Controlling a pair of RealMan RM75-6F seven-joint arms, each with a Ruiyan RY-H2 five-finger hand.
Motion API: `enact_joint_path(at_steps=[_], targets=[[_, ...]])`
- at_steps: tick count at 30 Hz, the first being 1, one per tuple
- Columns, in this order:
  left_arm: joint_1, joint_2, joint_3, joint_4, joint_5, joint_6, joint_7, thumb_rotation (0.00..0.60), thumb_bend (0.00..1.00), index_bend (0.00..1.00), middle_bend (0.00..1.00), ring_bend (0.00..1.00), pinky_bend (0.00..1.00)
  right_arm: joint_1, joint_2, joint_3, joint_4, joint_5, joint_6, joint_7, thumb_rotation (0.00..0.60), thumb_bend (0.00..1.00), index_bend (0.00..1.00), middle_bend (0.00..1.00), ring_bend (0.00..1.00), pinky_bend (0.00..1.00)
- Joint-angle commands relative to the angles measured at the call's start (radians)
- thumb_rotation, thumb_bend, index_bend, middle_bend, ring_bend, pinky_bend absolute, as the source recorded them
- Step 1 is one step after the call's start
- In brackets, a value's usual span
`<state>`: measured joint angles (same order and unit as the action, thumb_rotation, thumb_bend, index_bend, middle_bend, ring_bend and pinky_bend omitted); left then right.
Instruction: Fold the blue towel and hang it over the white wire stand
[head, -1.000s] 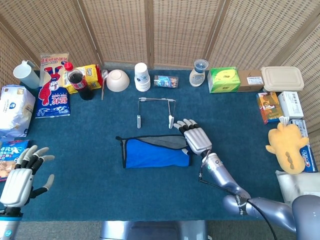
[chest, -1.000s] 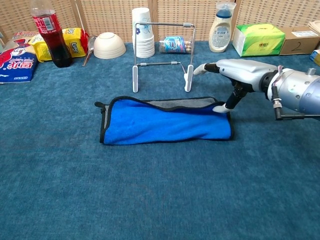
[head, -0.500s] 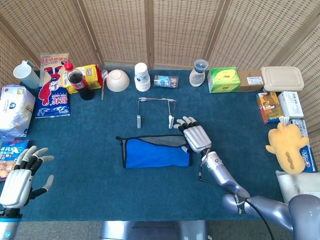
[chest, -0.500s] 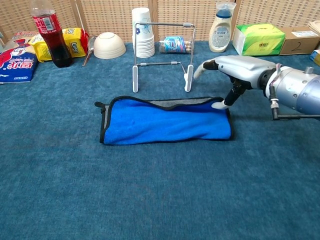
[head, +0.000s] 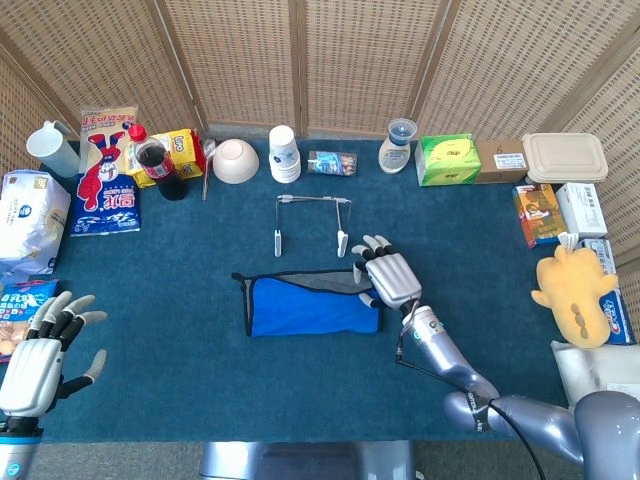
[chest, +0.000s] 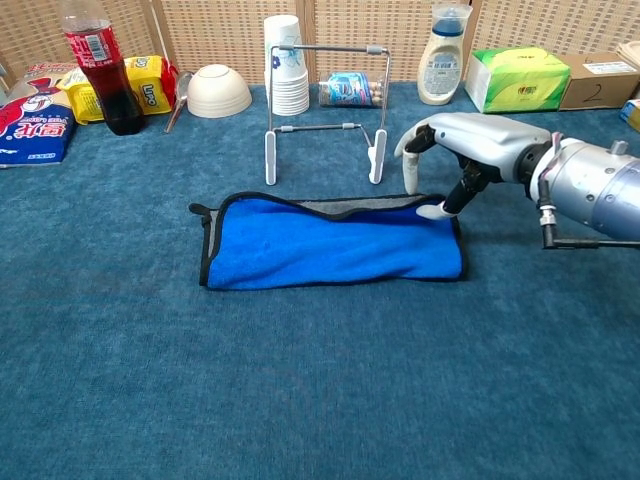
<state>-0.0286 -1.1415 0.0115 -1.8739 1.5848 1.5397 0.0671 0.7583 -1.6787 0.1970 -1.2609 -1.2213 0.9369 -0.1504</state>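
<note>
The blue towel (head: 315, 305) (chest: 330, 245) lies folded into a long strip on the carpeted table, its grey underside showing along the far edge. Behind it stands the white wire stand (head: 312, 222) (chest: 325, 100), upright and bare. My right hand (head: 385, 272) (chest: 460, 150) hovers over the towel's far right corner. Its thumb tip touches the corner and its fingers (chest: 410, 178) bend down just behind the edge, with a small gap showing. My left hand (head: 45, 350) is at the near left, fingers spread, holding nothing, and is outside the chest view.
Along the back stand a cola bottle (chest: 98, 65), a white bowl (chest: 220, 92), stacked paper cups (chest: 288, 65), a white bottle (chest: 442, 55) and a green tissue pack (chest: 515, 78). Snack bags (head: 30, 220) line the left edge. Boxes and a yellow plush toy (head: 575, 290) sit right.
My right hand's fingers have curled down from stretched out toward the towel's far right corner, and the hand has shifted slightly left. The towel and my left hand have not moved.
</note>
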Motion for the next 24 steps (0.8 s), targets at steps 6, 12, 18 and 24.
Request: enact_joint_path(at_steps=[6, 12, 18, 24], targets=[[0.0, 0.003, -0.001, 0.002, -0.002, 0.0, -0.003, 0.6, 0.31, 0.28, 0.18, 0.0, 0.0, -0.001, -0.02, 0.001, 0.03, -0.009, 0.004, 0.021, 0.6, 0.28, 0.6, 0.24, 0.11, 0.0], [0.003, 0.006, 0.0, 0.002, 0.0, 0.003, -0.007, 0.6, 0.31, 0.28, 0.18, 0.0, 0.0, 0.0, -0.04, 0.002, 0.061, -0.02, 0.006, 0.047, 0.6, 0.3, 0.65, 0.26, 0.12, 0.0], [0.008, 0.01, 0.001, 0.003, 0.003, 0.012, -0.01, 0.6, 0.32, 0.28, 0.18, 0.0, 0.0, 0.006, -0.055, 0.005, 0.092, -0.033, 0.006, 0.068, 0.6, 0.31, 0.67, 0.27, 0.13, 0.0], [0.011, 0.011, 0.003, 0.005, 0.002, 0.012, -0.018, 0.6, 0.31, 0.28, 0.18, 0.0, 0.0, 0.005, -0.061, 0.003, 0.106, -0.043, 0.009, 0.078, 0.6, 0.32, 0.68, 0.27, 0.13, 0.0]])
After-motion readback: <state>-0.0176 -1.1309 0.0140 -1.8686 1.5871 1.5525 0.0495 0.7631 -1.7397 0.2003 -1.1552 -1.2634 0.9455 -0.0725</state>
